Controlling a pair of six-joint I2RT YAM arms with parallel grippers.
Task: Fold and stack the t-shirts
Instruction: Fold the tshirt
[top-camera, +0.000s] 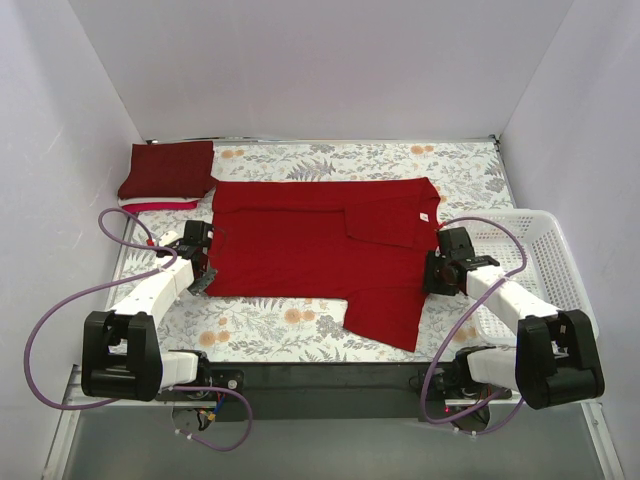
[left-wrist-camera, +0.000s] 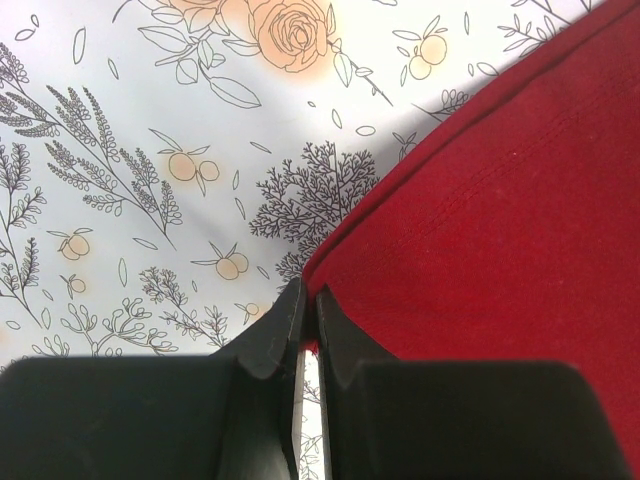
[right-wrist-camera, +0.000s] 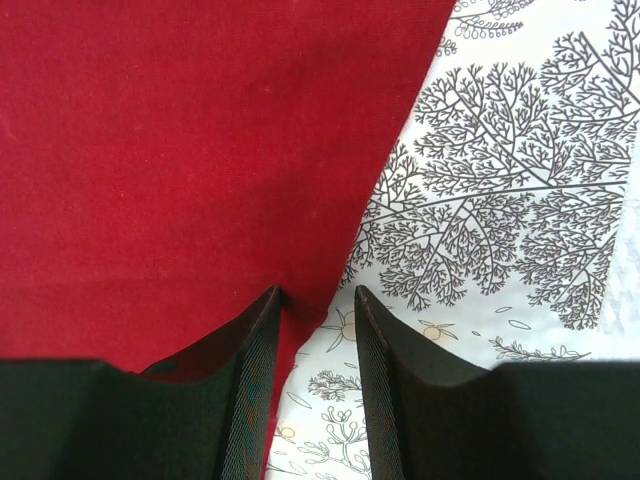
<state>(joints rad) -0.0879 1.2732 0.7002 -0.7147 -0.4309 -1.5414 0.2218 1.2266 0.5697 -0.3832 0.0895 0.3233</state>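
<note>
Where the white lattice basket (top-camera: 545, 250) stood at the right edge of the table, only its own floor and walls were shown, its near corner being crossed by the right arm (top-camera: 505, 298).

Item: red t-shirt (top-camera: 300, 255), spread flat across the middle of the flowered tablecloth (top-camera: 290, 325). One sleeve was folded inward over its right part, and a flap reached toward the near edge.

Item: maroon t-shirt (top-camera: 168, 168), folded, laid in the far left corner upon a strip of pinkish-red cloth (top-camera: 160, 205) edged with white. How many layers lay beneath could not be told.

Item: left claw (top-camera: 199, 264) (left-wrist-camera: 308, 296), set at the red t-shirt's left edge. Its fingers were drawn almost together, and a sliver of red cloth was pinched at their tips.

Item: right claw (top-camera: 438, 272) (right-wrist-camera: 318, 296), set at the right edge. Its fingers were held apart, one over red cloth, the other over the tablecloth.

Item: purple cables (top-camera: 60, 310), looped beside both arms.
</note>
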